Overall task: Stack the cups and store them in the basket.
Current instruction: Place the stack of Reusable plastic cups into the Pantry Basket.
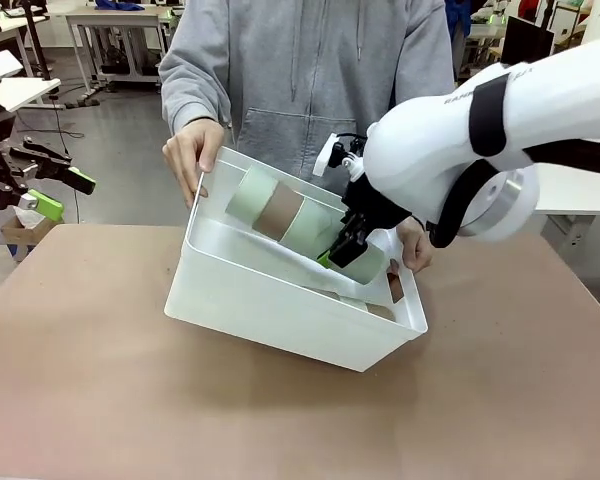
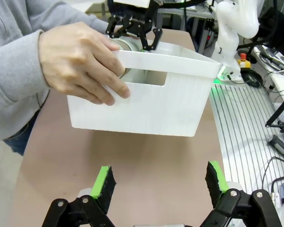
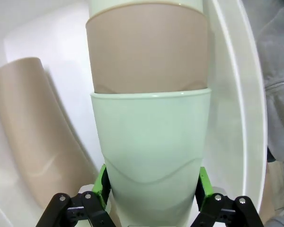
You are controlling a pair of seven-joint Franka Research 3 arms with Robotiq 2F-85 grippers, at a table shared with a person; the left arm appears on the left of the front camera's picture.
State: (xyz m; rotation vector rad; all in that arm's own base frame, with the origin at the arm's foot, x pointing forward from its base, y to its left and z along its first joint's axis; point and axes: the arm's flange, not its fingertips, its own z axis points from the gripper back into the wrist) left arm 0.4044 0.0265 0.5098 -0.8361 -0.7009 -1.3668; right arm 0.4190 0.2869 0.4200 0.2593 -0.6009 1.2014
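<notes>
Green pads of my right pincer (image 3: 151, 198) clamp the matte mint-and-tan stack of cups (image 3: 149, 123) inside the smooth white basket (image 1: 270, 300); my left pincer (image 2: 161, 182) hangs released.

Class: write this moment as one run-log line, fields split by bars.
right gripper: shut on stack of cups, inside basket | left gripper: open, idle | person's hands: tilting basket

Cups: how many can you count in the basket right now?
6 visible: a nested stack of three, mint, tan, mint, held by the right gripper inside the basket, plus a second stack of three, tan, mint, tan, beside it. Others may be hidden.
</notes>
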